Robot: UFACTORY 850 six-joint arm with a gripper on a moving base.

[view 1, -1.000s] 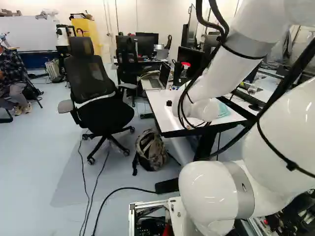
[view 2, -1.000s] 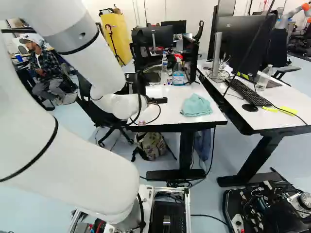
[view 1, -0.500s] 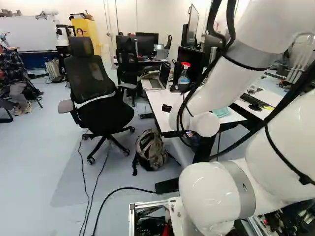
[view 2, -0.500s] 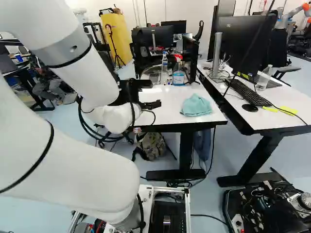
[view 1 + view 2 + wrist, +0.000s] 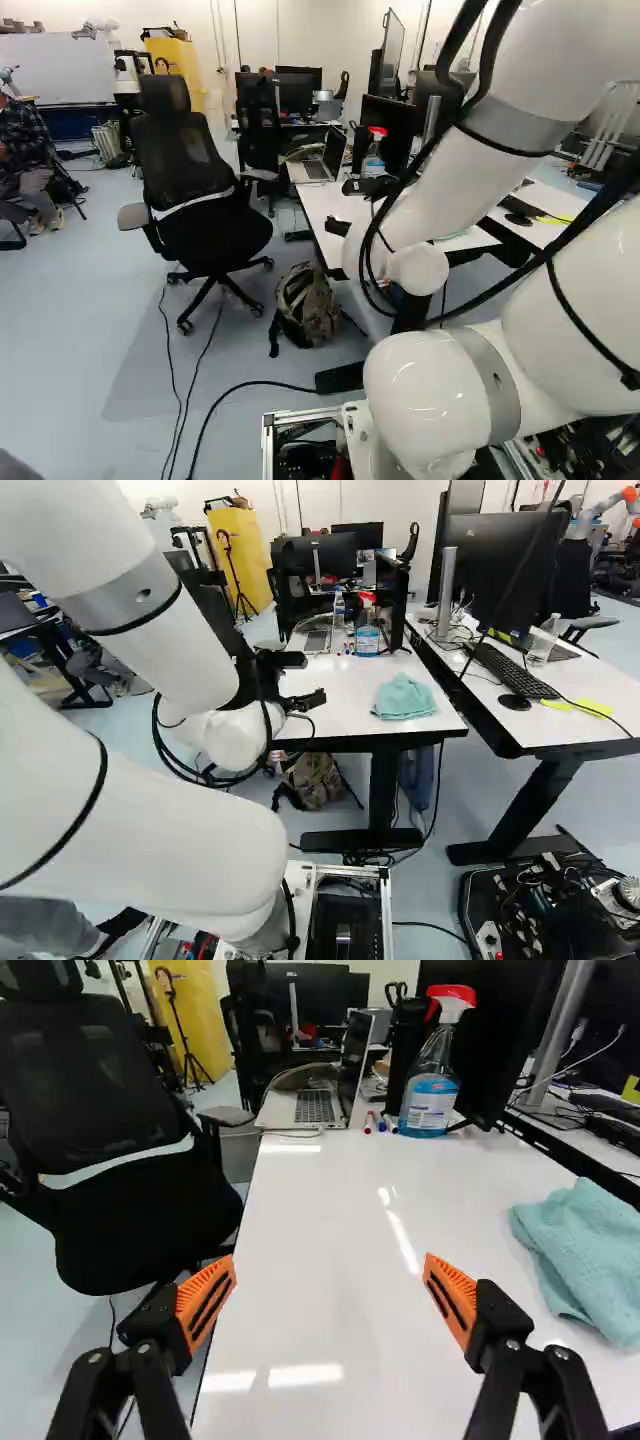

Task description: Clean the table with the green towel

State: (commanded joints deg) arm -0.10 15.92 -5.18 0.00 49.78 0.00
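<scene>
Over the near part of the white table (image 5: 345, 715) is my gripper (image 5: 306, 700) in the right base view, at the end of the arm and left of the towel. The wrist view shows the gripper (image 5: 329, 1277) open, its orange pads far apart with bare tabletop between and ahead of them. The green towel (image 5: 585, 1260) lies bunched on the table, off beside the right-hand finger and not touching it; the same towel (image 5: 403, 697) sits near the table's front edge in the right base view. My arm hides most of it in the left base view.
Spray bottle (image 5: 432, 1085), markers (image 5: 375, 1122) and laptop (image 5: 318, 1106) stand at the table's far end. An office chair (image 5: 205, 220) and backpack (image 5: 307, 303) are beside it. Another desk holds a keyboard (image 5: 510, 670). A person's leg (image 5: 50, 927) is close beside the base.
My arm has swung and drawn back a little, its gripper moving left and slightly lower in the right base view, still open. The leg has come into view. Towel and base have stayed put.
</scene>
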